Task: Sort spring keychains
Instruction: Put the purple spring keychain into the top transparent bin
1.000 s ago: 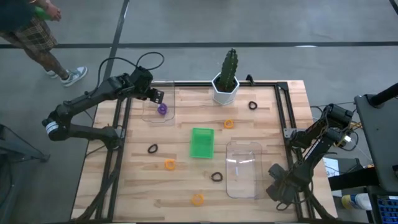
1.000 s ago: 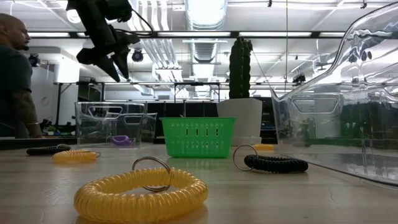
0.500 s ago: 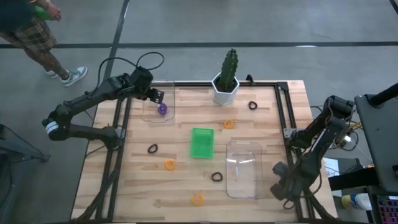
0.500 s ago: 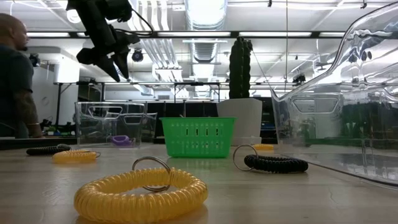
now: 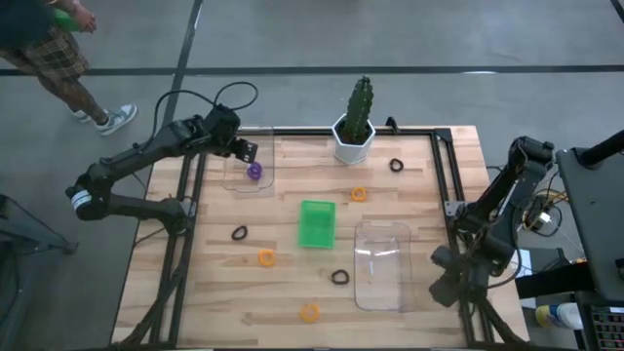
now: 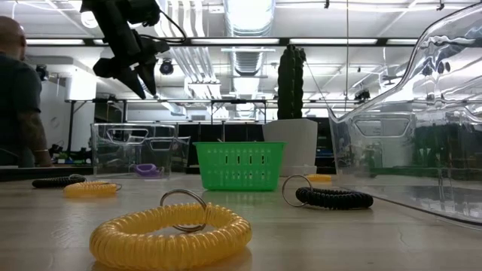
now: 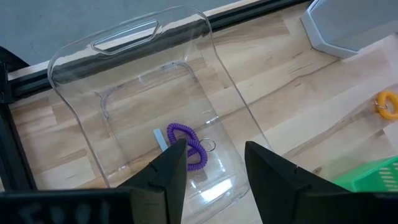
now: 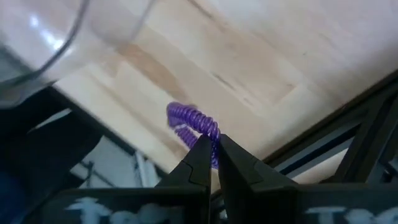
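My right gripper is shut on a purple spring keychain over the table's near right corner. My left gripper hangs open and holds nothing; it is above the far-left clear tray, where another purple keychain lies on the tray floor. Orange keychains and black ones lie flat on the wood. The green tray stands mid-table. My right gripper pinches the purple keychain's coil at one side between its two fingertips. The fingers slant steeply down from above. The rest of the coil sticks out past the fingertips, over the wood by the table's edge.
A second clear tray stands at the near right, close to my right gripper. A cactus in a white pot stands at the far edge. The table's black frame rail runs along the right side. A person stands beyond the table's left.
My right gripper has risen at the table's near right corner and drawn a little toward the far edge, staying shut.
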Robot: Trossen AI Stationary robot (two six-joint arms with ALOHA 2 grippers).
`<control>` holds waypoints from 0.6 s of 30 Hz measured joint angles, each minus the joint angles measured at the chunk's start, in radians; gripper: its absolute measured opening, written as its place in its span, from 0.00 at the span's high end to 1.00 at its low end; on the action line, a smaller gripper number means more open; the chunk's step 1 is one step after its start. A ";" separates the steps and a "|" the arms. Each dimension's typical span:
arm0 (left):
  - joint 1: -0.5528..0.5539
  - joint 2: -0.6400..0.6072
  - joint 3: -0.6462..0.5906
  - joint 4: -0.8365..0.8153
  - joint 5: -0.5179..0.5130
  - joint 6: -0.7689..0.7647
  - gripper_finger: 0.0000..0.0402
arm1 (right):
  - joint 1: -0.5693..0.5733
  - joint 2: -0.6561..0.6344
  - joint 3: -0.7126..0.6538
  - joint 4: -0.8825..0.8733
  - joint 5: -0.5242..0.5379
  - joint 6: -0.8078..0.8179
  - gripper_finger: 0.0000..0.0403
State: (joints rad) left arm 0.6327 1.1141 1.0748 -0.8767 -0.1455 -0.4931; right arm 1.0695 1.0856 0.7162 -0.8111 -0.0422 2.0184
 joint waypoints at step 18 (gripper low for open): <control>-0.001 0.000 0.000 0.001 0.000 0.004 0.62 | 0.000 -0.207 0.214 0.117 0.687 -0.632 0.97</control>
State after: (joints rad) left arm 0.6318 1.1141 1.0748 -0.8761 -0.1458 -0.4892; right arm 1.0691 0.8783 0.9305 -0.6944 0.6444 1.3868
